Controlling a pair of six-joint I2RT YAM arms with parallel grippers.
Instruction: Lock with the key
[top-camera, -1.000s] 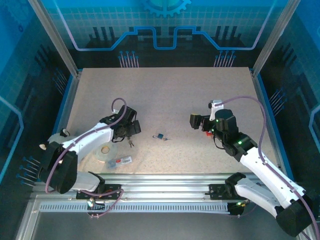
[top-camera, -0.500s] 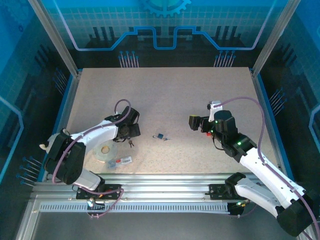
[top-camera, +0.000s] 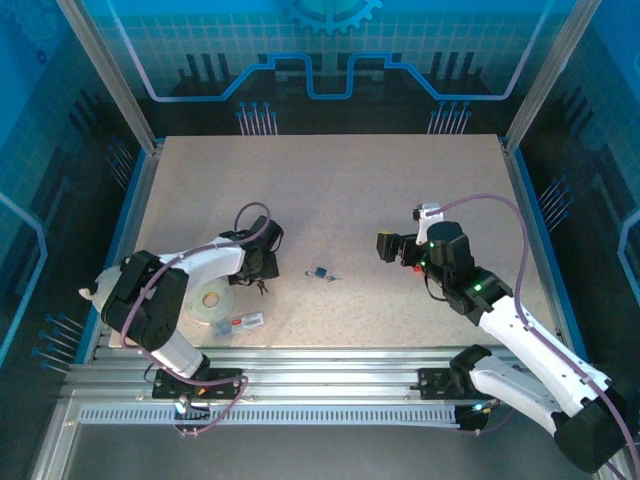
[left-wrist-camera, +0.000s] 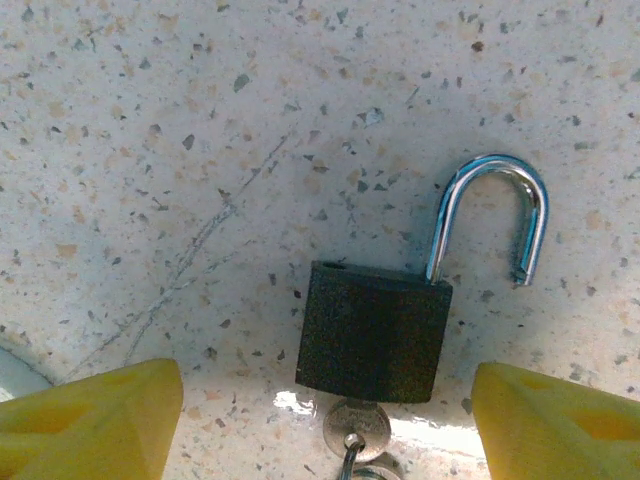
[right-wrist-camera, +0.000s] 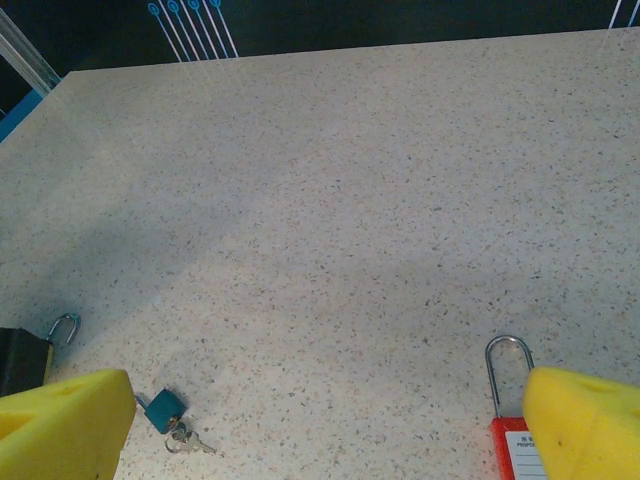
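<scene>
Even light, sharp, slight glare

Tabletop (left-wrist-camera: 200, 150): pale speckled composite, smooth, faint sheen.
Padlock (left-wrist-camera: 370, 345) body: black, matt, finely grained.
Shackle (left-wrist-camera: 535, 220): polished chromed metal, mirror-bright.
Key (left-wrist-camera: 355, 427): dull silver metal.
Left gripper (left-wrist-camera: 325, 410) fingers (left-wrist-camera: 90, 415): yellow plastic, matt, smooth.
Red padlock (right-wrist-camera: 510, 445), lower right of right wrist view: glossy body, bright metal hoop.

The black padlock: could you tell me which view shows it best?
The left wrist view: the black padlock lies centred and close, shackle open, key in its base. The right wrist view catches a corner and the shackle at its left edge. In the top external view the left tool largely covers it.
</scene>
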